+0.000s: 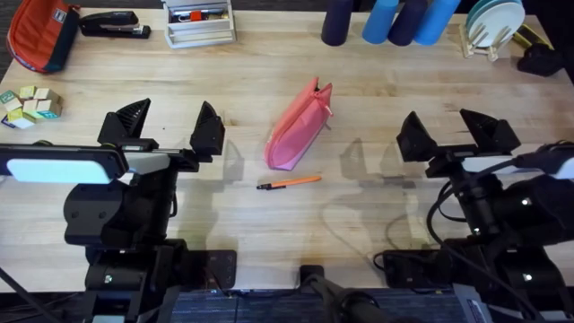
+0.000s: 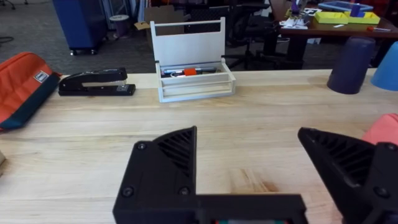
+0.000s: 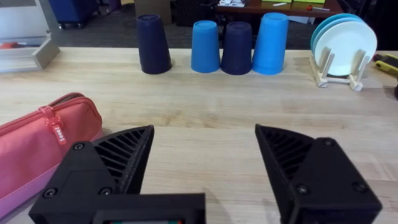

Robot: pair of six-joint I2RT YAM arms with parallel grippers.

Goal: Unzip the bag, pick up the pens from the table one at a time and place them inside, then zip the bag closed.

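Note:
The salmon-pink bag (image 1: 300,126) lies slanted in the middle of the pale wooden table (image 1: 269,63), its zipper looking closed; its end with a red zipper pull shows in the right wrist view (image 3: 43,140), and a pink corner in the left wrist view (image 2: 382,129). A thin orange pen (image 1: 289,182) with a black tip lies on the table just in front of the bag. My left gripper (image 1: 170,127) stands open to the left of the bag, holding nothing. My right gripper (image 1: 457,130) stands open to the right of the bag, also holding nothing.
An orange-red bag (image 1: 40,34), black stapler (image 1: 115,24) and white organizer box (image 1: 199,22) line the far left edge. Several dark and blue cups (image 1: 390,20) and a plate rack (image 1: 491,27) stand far right. Small wooden blocks (image 1: 29,105) sit at the left edge.

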